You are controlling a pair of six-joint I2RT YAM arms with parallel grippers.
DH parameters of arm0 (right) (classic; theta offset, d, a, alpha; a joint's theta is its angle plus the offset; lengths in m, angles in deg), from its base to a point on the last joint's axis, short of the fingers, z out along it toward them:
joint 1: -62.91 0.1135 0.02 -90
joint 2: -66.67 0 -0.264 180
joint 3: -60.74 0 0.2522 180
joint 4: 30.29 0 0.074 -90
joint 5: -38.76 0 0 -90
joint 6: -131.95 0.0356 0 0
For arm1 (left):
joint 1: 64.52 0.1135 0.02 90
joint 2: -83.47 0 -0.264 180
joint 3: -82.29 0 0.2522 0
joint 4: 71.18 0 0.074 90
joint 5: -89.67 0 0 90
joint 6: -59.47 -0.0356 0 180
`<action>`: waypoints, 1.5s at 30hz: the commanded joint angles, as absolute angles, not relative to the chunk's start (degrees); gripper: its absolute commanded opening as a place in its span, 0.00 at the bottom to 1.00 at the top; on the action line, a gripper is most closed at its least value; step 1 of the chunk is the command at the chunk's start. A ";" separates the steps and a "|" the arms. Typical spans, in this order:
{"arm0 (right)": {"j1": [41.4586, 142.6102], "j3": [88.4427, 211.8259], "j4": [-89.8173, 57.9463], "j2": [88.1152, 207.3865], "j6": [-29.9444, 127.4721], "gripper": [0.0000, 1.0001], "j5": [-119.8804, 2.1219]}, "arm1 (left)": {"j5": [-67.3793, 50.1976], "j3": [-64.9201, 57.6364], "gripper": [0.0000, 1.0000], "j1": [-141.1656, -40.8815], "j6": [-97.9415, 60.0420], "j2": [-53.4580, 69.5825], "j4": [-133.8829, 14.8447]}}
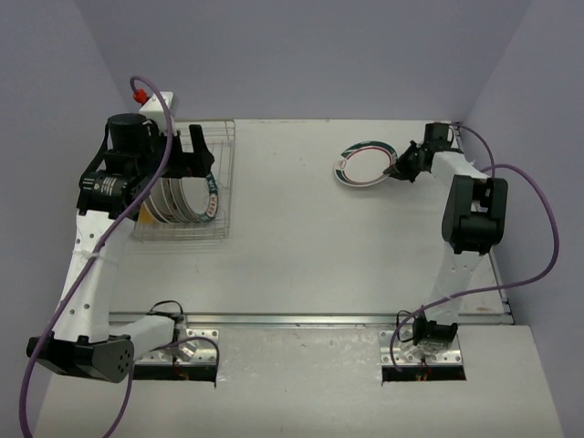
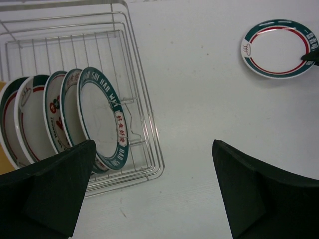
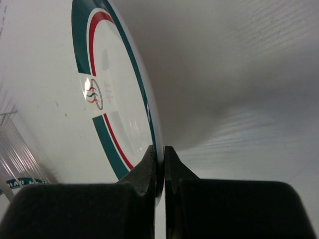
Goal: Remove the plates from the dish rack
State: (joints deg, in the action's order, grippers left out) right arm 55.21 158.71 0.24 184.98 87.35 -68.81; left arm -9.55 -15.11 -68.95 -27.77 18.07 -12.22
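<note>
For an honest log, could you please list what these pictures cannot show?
Left wrist: rearmost racked plates, cut off by the left edge and the left end effector.
Top external: whether the teal-rimmed plate touches the table; too small.
Right wrist: that plate's far rim, beyond the frame.
</note>
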 commanded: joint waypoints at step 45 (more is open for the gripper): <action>56.40 140.75 9.86 148.09 60.08 0.92 -61.81 | 4.40 -22.18 0.42 -66.37 -28.42 0.13 -8.72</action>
